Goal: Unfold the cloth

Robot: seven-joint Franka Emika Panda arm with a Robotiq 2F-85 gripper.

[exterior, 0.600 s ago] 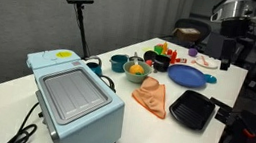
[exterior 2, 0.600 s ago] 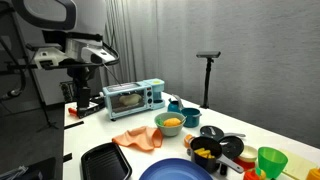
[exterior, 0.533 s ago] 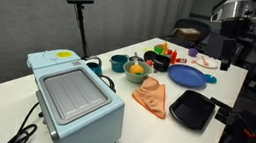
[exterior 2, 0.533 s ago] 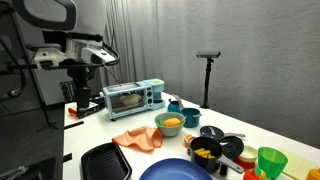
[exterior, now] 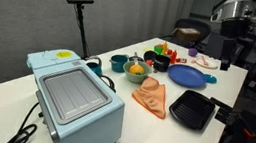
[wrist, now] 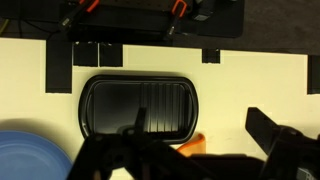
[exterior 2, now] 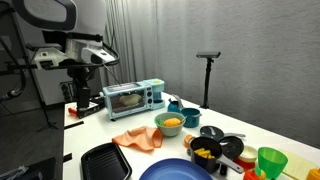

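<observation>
The cloth (exterior: 152, 95) is orange and lies folded on the white table, between a bowl and a black tray; it also shows in an exterior view (exterior 2: 138, 138). In the wrist view only a small corner of the cloth (wrist: 188, 145) peeks out below the tray. My gripper (exterior: 226, 61) hangs high above the table's edge, well apart from the cloth, and it also shows in an exterior view (exterior 2: 80, 101). In the wrist view its fingers (wrist: 203, 150) stand wide apart with nothing between them.
A black ridged tray (wrist: 140, 104) lies beside the cloth. A blue plate (exterior: 187, 76), a bowl with an orange fruit (exterior: 135, 70), cups and toy food crowd the table. A light blue toaster oven (exterior: 74, 99) stands at one end. A camera stand (exterior 2: 208, 60) rises behind.
</observation>
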